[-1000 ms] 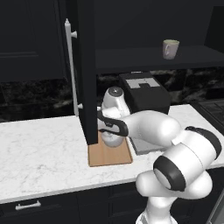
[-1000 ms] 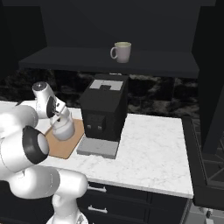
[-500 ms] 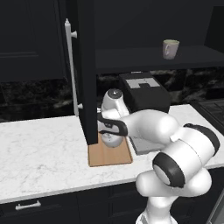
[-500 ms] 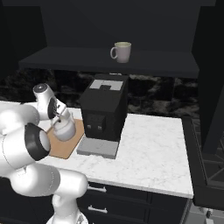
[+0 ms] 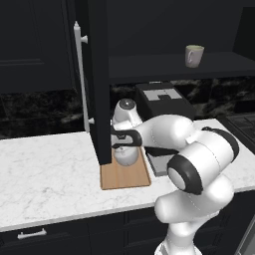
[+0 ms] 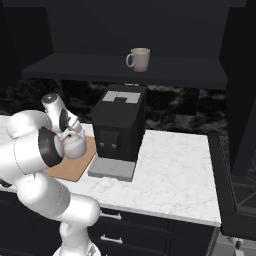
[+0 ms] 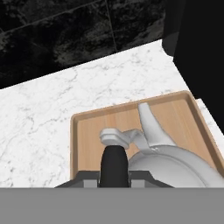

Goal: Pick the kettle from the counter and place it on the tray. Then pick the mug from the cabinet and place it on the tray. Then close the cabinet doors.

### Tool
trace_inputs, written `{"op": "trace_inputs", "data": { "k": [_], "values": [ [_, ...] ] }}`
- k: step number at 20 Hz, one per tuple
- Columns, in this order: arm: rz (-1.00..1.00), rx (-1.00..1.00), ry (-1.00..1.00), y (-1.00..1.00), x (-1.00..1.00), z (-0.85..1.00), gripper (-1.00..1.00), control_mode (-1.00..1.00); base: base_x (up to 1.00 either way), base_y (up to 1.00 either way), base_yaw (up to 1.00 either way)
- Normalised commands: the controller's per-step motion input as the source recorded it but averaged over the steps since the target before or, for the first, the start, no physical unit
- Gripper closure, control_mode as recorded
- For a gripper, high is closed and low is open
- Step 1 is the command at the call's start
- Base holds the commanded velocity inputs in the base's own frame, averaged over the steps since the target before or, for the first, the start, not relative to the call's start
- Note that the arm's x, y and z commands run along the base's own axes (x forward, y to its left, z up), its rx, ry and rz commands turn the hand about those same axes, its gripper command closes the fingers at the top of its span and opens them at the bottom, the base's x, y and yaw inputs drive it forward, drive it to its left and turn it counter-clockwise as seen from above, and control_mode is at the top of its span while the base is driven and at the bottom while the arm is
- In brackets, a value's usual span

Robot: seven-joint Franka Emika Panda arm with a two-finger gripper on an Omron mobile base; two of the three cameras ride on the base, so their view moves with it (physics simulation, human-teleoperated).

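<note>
The white-silver kettle is on or just above the wooden tray, on the marble counter. My gripper is shut on its dark arched handle from above. In the hand view that handle stands between my fingers, with the kettle's body and spout over the tray. From the right, the kettle shows on the tray below my gripper. The pale mug stands on the open cabinet's shelf. The left cabinet door hangs open.
A black coffee machine stands right beside the tray, close to the kettle. The open door's edge and its silver bar handle hang just left of my gripper. A stove lies at the counter's right end. Bare marble stretches right of the machine.
The gripper and the kettle have edged slightly higher over the tray. Nothing else has moved.
</note>
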Motion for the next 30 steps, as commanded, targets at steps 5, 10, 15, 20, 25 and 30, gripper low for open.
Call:
{"op": "trace_inputs", "data": {
  "k": [5,10,15,20,25,30],
  "values": [
    [-0.03,0.0,0.0,0.07,0.31,-0.06,1.0,-1.0,0.0,0.0,0.0],
    [-0.03,0.0,0.0,0.07,0.27,-0.11,1.0,-1.0,0.0,0.0,0.0],
    [-0.06,0.0,0.0,0.01,0.08,-0.13,-1.0,-1.0,0.0,0.0,0.0],
    [-0.1,0.0,0.0,-0.16,-0.13,-0.05,-1.0,-1.0,0.0,0.0,0.0],
    [-0.11,0.0,0.0,-0.23,-0.24,-0.02,-1.0,-1.0,0.0,0.0,0.0],
    [-0.08,0.0,0.0,-0.29,-0.38,0.0,-1.0,-1.0,0.0,0.0,0.0]
  ]
}}
